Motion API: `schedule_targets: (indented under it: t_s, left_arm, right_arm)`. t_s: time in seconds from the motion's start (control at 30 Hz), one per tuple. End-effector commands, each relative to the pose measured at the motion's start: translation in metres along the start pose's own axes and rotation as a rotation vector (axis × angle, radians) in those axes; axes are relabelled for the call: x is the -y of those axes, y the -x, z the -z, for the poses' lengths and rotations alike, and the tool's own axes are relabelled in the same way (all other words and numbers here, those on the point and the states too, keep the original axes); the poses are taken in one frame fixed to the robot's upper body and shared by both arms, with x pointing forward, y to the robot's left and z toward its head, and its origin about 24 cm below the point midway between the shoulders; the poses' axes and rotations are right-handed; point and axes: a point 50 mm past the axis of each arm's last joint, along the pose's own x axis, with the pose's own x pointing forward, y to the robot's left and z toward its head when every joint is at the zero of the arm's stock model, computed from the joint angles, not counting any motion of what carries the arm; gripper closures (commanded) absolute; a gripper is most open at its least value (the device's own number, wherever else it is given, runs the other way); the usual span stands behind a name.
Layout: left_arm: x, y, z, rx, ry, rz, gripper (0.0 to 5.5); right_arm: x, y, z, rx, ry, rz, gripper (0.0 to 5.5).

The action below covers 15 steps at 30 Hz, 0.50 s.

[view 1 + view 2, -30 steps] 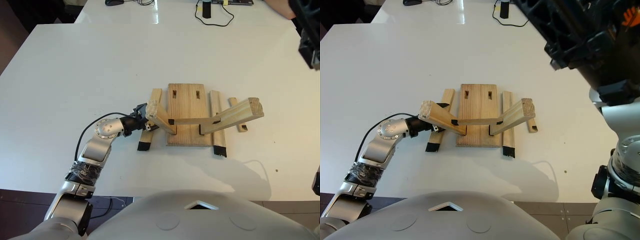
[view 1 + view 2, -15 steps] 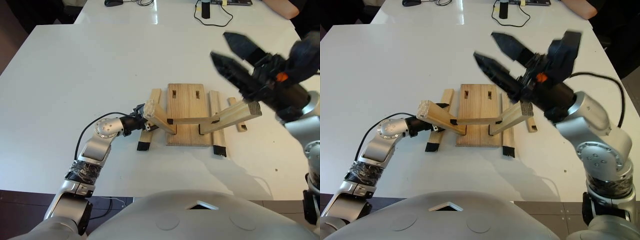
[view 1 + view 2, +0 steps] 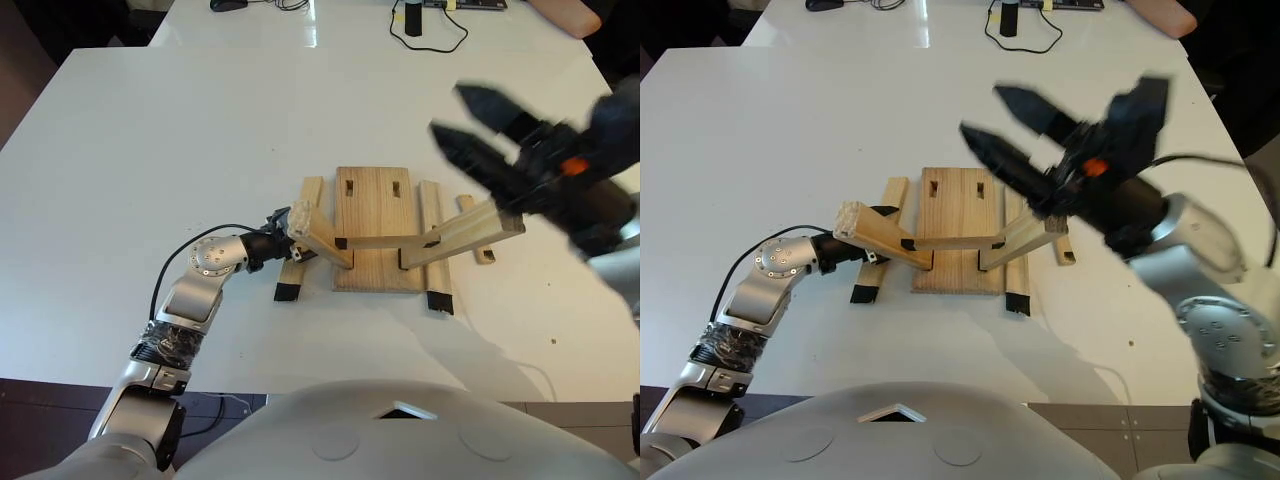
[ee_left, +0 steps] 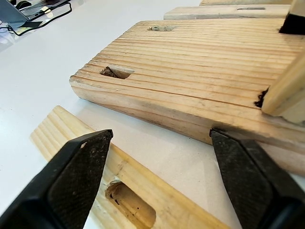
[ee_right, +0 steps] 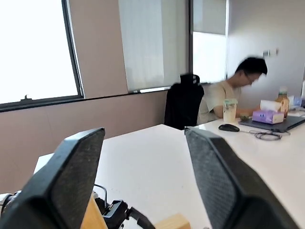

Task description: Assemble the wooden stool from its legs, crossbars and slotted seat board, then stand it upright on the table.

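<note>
Left gripper (image 3: pixel 285 223) jaws apart beside seat board (image 3: pixel 373 210), mid-table. Right gripper (image 3: pixel 449 112) jaws spread, blurred, apparently just above leg frame (image 3: pixel 465 232).

1 slotted seat board (image 3: pixel 372 205); 4 legs (image 3: pixel 430 205); 2 crossbars (image 3: pixel 385 241); 1 white table (image 3: pixel 180 130).

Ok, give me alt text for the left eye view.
A half-built stool frame, two legs joined by a crossbar, rests on the slotted seat board on a white table. The left gripper sits low beside the seat board; the open right gripper hovers by one leg's raised end.
</note>
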Motion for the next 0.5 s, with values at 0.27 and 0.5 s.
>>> schedule_targets:
  t_s: [0.27,0.5]
  left_arm:
    - [0.001,0.008,-0.003,0.008,0.019,-0.058,1.7]
    - [0.008,0.048,-0.023,0.107,0.169,-0.384,1.7]
  right_arm:
    - [0.013,-0.002,0.001,0.075,0.072,0.225,2.41]
    - [0.035,0.062,0.052,-0.167,0.168,0.814,2.41]
